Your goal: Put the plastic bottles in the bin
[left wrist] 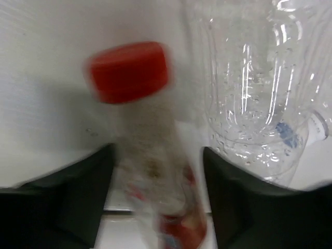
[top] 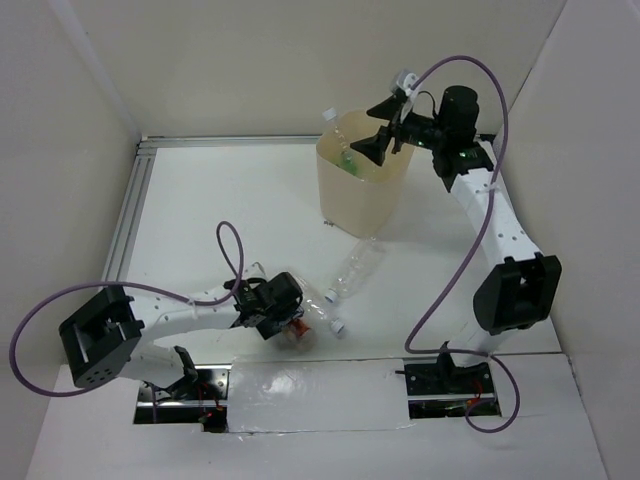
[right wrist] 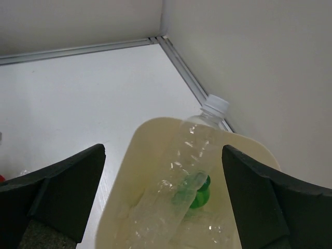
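Straddling red-capped bottle (left wrist: 148, 129) with left gripper (left wrist: 158, 150) for pickup; clamped or not, cannot tell. Holding right gripper (right wrist: 163, 150) wide, empty, above bin (right wrist: 124, 192) for drop; clear bottle (right wrist: 181, 171) inside.

Cream bin (top: 362, 205) upright, holds green bottle (right wrist: 198, 194), clear bottle (right wrist: 189, 150); red-capped bottle (left wrist: 148, 171) outside.

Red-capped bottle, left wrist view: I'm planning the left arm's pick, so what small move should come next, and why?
Probably close the left gripper fully on the red-capped bottle: it lies between the two fingers, though blur hides whether they touch it. A clear bottle lies close beside, so lift only once the grip is firm.
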Tool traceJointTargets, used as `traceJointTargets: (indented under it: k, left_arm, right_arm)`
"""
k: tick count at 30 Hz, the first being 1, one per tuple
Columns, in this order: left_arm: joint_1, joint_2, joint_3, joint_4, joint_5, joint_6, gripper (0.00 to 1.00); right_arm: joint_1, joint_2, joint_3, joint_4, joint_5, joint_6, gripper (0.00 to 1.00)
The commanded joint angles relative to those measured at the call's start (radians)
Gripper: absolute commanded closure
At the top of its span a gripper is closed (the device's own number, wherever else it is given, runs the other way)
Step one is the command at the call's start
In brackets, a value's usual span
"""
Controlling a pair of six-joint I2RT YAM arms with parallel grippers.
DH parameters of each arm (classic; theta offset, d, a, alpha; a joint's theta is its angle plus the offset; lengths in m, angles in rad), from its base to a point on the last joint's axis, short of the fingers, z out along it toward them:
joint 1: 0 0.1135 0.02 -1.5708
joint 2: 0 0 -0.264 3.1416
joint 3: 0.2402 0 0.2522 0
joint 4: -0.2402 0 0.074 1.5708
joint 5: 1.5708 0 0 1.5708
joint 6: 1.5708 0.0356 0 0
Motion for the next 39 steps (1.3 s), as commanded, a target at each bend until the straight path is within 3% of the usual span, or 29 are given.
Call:
traceJointTargets:
  k: [1,5,6,10,13,14,15,17,18,21,22,24,26,27,31,32,33,34,37,38,39]
  left_arm:
    - [-0.011,0.058,0.034,0.03,-0.012,-0.008,0.33]
    - [-0.022,0.082,0.064,-0.004,-0.012,0.027,0.59]
    - [-0.04,0.041,0.064,-0.025,-0.012,0.027,0.71]
    - [-0.103,-0.144,0.109,-0.204,-0.048,0.056,0.91]
    - [-0.152,-0.316,0.176,-0.343,-0.113,0.131,1.0]
    - [-0.152,-0.351,0.199,-0.361,-0.135,0.159,1.0]
    - [-0.163,-0.382,0.222,-0.361,-0.178,0.229,1.0]
    - [-0.163,-0.419,0.308,-0.316,-0.276,0.329,1.0]
    - [-0.163,-0.419,0.34,-0.271,-0.311,0.451,1.0]
    - [-0.122,-0.331,0.478,0.031,-0.383,0.736,1.0]
    - [-0.094,-0.292,0.51,0.202,-0.368,0.803,1.0]
    - [0.001,-0.2,0.589,0.328,-0.281,0.877,1.0]
    - [0.041,-0.053,0.717,0.502,-0.252,1.001,1.0]
    - [0.061,0.002,0.777,0.53,-0.238,1.03,1.0]
    - [0.155,0.284,1.111,0.581,-0.204,1.16,1.0]
    - [0.175,0.449,1.308,0.581,-0.239,1.187,0.95]
    - [0.175,0.451,1.31,0.581,-0.239,1.187,0.95]
    - [0.187,0.505,1.437,0.565,-0.28,1.232,0.93]
    - [0.212,0.726,1.638,0.464,-0.333,1.26,0.81]
    - [0.212,0.763,1.702,0.419,-0.333,1.26,0.74]
    - [0.212,0.783,1.692,0.418,-0.322,1.271,0.56]
  right_arm:
    - [-0.021,-0.14,-0.063,0.027,-0.035,0.051,0.0]
    - [-0.042,-0.24,-0.157,-0.021,-0.058,0.06,0.0]
    - [-0.051,-0.276,-0.171,-0.041,-0.058,0.048,0.01]
    - [-0.099,-0.379,-0.243,-0.157,-0.078,-0.015,0.11]
    - [-0.157,-0.463,-0.314,-0.176,-0.058,-0.024,0.35]
    - [-0.174,-0.48,-0.347,-0.176,-0.044,-0.002,0.55]
    - [-0.191,-0.497,-0.363,-0.176,-0.044,0.015,0.64]
    - [-0.234,-0.537,-0.403,-0.225,-0.015,0.015,0.81]
    - [-0.243,-0.56,-0.418,-0.243,0.018,0.015,0.84]
    - [-0.272,-0.586,-0.479,-0.326,0.074,-0.014,0.84]
    - [-0.286,-0.586,-0.495,-0.36,0.083,-0.014,0.66]
    - [-0.301,-0.586,-0.522,-0.401,0.094,-0.001,0.53]
    - [-0.335,-0.574,-0.532,-0.464,0.069,-0.001,0.12]
    - [-0.335,-0.574,-0.532,-0.49,0.054,-0.024,0.0]
    - [-0.358,-0.571,-0.535,-0.605,-0.017,-0.171,0.0]
    - [-0.358,-0.585,-0.559,-0.627,-0.017,-0.214,0.01]
    - [-0.358,-0.585,-0.57,-0.627,-0.017,-0.215,0.06]
    - [-0.358,-0.599,-0.584,-0.627,-0.017,-0.225,0.11]
    - [-0.358,-0.622,-0.615,-0.627,-0.017,-0.236,0.27]
    - [-0.358,-0.632,-0.628,-0.627,-0.017,-0.236,0.27]
    - [-0.358,-0.632,-0.639,-0.636,-0.017,-0.248,0.23]
